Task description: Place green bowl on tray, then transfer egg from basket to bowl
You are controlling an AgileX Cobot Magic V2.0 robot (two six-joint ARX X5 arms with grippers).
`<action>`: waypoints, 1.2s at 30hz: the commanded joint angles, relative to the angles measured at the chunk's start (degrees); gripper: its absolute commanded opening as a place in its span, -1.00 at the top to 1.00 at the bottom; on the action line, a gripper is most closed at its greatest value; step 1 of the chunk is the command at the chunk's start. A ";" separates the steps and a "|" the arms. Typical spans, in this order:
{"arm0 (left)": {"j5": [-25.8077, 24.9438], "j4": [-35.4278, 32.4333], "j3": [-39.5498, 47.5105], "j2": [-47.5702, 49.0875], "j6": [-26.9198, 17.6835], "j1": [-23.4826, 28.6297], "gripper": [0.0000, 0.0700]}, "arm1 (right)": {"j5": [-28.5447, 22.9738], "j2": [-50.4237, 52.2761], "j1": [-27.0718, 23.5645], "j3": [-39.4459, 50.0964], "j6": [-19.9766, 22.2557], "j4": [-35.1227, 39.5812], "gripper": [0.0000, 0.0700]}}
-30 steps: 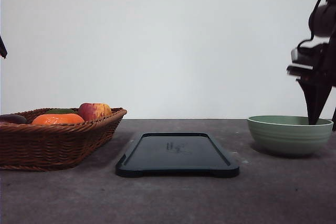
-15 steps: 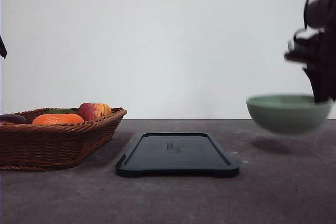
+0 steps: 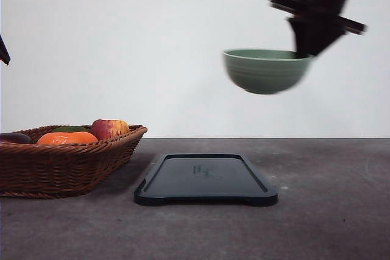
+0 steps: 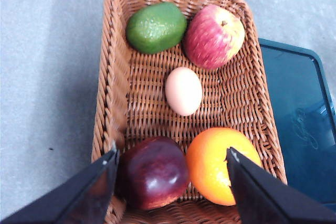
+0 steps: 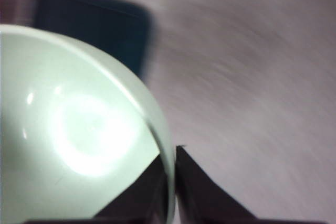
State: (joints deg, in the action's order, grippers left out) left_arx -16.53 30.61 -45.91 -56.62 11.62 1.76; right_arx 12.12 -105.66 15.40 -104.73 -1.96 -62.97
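Now right pincer [image 5: 169, 182] clamped on green bowl [image 3: 266, 70] rim; left pincer [image 4: 170, 182] spread wide.

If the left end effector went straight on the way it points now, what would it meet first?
Probably the basket contents. The open left end effector points down between the dark red fruit and the orange fruit, with the egg just beyond. Depth is unclear, so which gets touched first is uncertain.
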 commanded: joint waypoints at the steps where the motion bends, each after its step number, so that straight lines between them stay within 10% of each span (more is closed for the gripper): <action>1: -0.24 -0.50 -1.29 -0.31 -0.20 0.09 -0.18 | 0.44 -2.74 1.87 -2.00 -0.77 1.04 1.00; 36: -0.24 -0.16 -1.29 -0.31 -0.20 0.09 -0.18 | 1.16 -20.72 10.64 -2.94 -1.70 4.62 0.92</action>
State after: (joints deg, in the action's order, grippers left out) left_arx -16.53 30.70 -45.91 -56.62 11.62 1.76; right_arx 13.30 -124.35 25.52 -106.34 -3.27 -58.42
